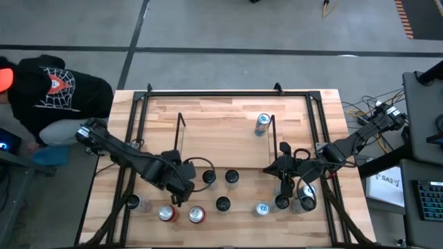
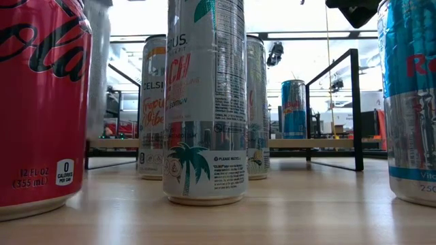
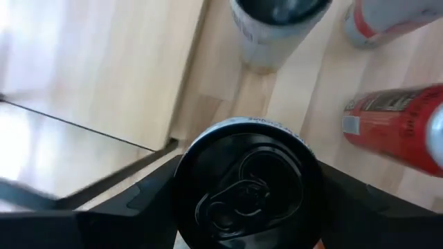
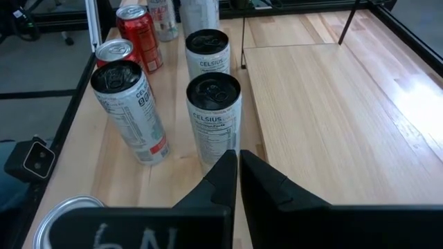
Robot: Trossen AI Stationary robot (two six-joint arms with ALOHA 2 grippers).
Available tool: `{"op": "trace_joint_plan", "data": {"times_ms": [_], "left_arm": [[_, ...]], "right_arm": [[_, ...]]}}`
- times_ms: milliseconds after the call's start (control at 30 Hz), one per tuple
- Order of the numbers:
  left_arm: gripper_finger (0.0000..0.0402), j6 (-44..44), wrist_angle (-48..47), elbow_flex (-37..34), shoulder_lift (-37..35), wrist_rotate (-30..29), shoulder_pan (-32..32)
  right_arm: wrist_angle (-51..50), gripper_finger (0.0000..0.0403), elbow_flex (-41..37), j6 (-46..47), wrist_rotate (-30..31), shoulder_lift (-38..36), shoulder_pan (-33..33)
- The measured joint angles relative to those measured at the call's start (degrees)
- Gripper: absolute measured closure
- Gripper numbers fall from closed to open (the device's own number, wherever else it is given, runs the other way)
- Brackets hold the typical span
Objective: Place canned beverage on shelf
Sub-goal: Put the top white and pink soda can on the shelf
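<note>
A black-topped can (image 3: 247, 187) is held between the fingers of the left gripper (image 1: 181, 194), which are closed against its sides; it is in the air near the table's (image 1: 228, 114) front left, just in front of the shelf (image 1: 208, 131). Two red cans (image 1: 196, 215) are seen close beside it. The right gripper (image 4: 237, 166) is held at the front right with its fingers pressed together on nothing, above a group of upright cans. One blue can (image 1: 262, 123) is already set on the shelf's wood base, near its right wire end. A person in a black hoodie (image 1: 59, 97) is crouched beyond the table's left edge
</note>
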Motion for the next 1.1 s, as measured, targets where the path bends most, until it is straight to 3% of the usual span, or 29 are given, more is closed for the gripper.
{"op": "trace_joint_plan", "data": {"times_ms": [367,633,800,1100], "left_arm": [[0.0163,4.89,-11.66,16.30,0.00,-5.36,3.15],[0.0163,8.57,-13.68,21.95,0.06,-11.49,11.27],[0.0163,8.02,-11.81,21.88,0.77,-10.78,19.38],[0.0163,12.08,-6.70,21.86,4.68,-2.49,30.96]], "right_arm": [[-0.02,0.0394,0.00,-0.67,-0.02,0.00,-0.02],[-0.02,0.0394,0.00,-2.16,-0.04,0.00,-0.02],[-0.03,0.0394,0.00,-2.38,-0.06,0.00,-0.01],[-0.49,0.0394,0.00,-2.87,-0.09,0.00,-0.01]]}}
